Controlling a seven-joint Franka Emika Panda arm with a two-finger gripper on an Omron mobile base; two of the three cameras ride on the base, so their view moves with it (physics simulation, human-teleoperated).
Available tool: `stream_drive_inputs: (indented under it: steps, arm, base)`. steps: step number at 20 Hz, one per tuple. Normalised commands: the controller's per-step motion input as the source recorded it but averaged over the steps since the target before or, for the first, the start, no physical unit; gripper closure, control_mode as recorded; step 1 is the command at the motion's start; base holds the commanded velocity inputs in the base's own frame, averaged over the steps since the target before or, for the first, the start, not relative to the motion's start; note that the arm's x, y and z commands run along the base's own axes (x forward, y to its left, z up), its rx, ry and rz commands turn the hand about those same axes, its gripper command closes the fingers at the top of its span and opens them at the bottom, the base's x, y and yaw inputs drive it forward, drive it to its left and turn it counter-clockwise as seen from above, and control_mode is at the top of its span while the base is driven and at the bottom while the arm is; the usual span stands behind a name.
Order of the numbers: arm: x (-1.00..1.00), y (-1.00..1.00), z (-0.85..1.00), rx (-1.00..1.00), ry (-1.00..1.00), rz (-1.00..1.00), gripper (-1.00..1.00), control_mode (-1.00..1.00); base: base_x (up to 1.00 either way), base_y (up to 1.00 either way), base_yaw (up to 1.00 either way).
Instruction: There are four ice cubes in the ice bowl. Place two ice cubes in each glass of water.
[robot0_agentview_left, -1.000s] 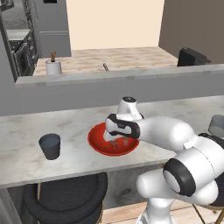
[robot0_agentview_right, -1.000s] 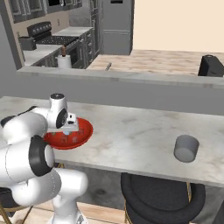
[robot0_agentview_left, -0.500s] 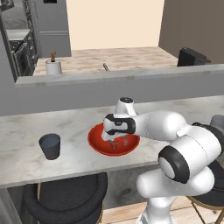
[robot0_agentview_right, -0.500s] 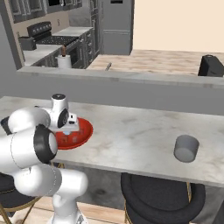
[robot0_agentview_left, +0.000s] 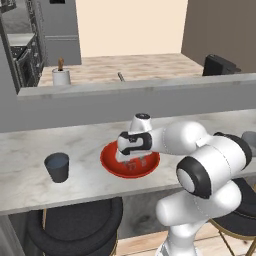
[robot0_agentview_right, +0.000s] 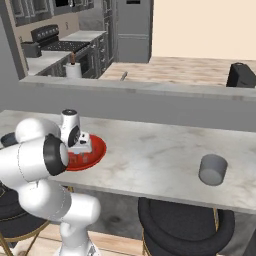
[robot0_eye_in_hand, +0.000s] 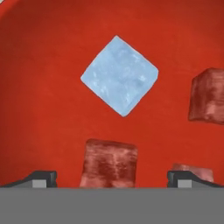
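Observation:
The red ice bowl (robot0_agentview_left: 107, 161) (robot0_agentview_right: 98, 150) (robot0_eye_in_hand: 39, 109) sits on the marble counter. My gripper (robot0_agentview_left: 131, 159) (robot0_agentview_right: 80, 150) (robot0_eye_in_hand: 113, 179) reaches down into it, open, with nothing in its grip (robot0_eye_in_hand: 42, 178). In the hand view a pale blue ice cube (robot0_eye_in_hand: 119, 75) lies just ahead. A clear ice cube (robot0_eye_in_hand: 109, 162) rests below the open tips, another (robot0_eye_in_hand: 208, 100) to the right, and a third (robot0_eye_in_hand: 192, 170) by the right tip. The dark glass of water (robot0_agentview_left: 57, 166) stands left of the bowl. The lighter grey glass (robot0_agentview_right: 213, 169) stands far to the right.
A raised grey ledge (robot0_agentview_left: 150, 95) runs behind the counter. On the far worktop stands a white cylinder with a brown top (robot0_agentview_left: 61, 76) (robot0_agentview_right: 73, 69). Black stools (robot0_agentview_left: 75, 225) (robot0_agentview_right: 180, 220) sit under the counter's front edge.
The hand has shifted slightly left over the bowl while the elbow swung up. The jaws stayed open and the ice cubes have not moved.

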Motion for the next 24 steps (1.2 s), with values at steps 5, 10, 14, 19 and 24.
stream_drive_inputs:
  steps: [5, 10, 14, 19, 24]
  arm:
    - [0.00, 0.00, -0.16, -0.01, 0.02, -0.06, -1.00, -1.00]
    - [0.00, 0.08, -0.05, 0.00, 0.00, -0.07, -1.00, -1.00]
    - [0.00, 0.05, -0.01, 0.00, 0.00, -0.06, -1.00, -1.00]
    - [0.00, 0.00, -0.13, -0.02, 0.00, -0.10, -1.00, -1.00]
    - [0.00, 0.00, -0.20, -0.04, 0.00, -0.10, -1.00, -1.00]
  base:
    - [0.00, 0.00, 0.00]
    - [0.00, 0.00, 0.00]
    - [0.00, 0.00, 0.00]
    - [0.00, 0.00, 0.00]
    - [0.00, 0.00, 0.00]
